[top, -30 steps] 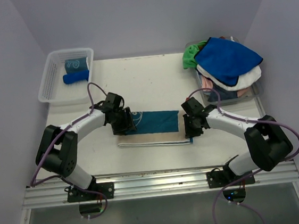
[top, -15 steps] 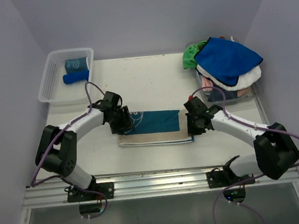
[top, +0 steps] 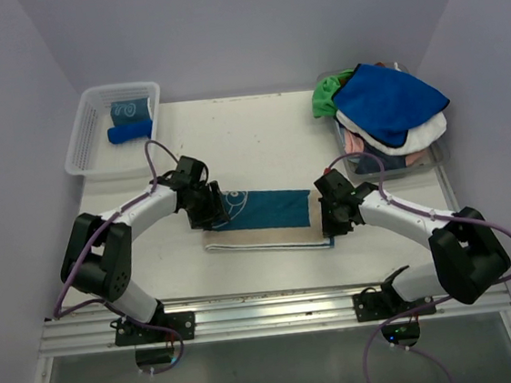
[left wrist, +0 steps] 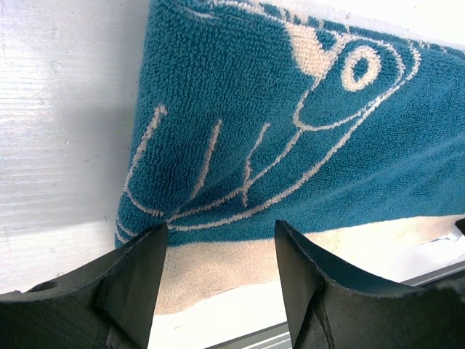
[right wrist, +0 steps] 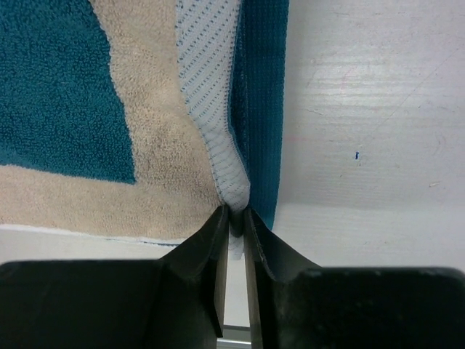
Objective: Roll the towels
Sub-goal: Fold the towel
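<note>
Left tool (left wrist: 221, 236) standing open over teal-and-beige towel (left wrist: 305, 167), right tool (right wrist: 236, 215) nipped tight on its corner edge

The teal and beige towel (top: 271, 208) lies flat between the left fingers (top: 214, 216) and right fingers (top: 330, 226).

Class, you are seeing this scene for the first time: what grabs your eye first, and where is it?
The teal and beige towel lies flat at centre, the right gripper pinching its right edge and the left gripper open over its left end. At the far right sits a heap of towels topped in royal blue.
</note>
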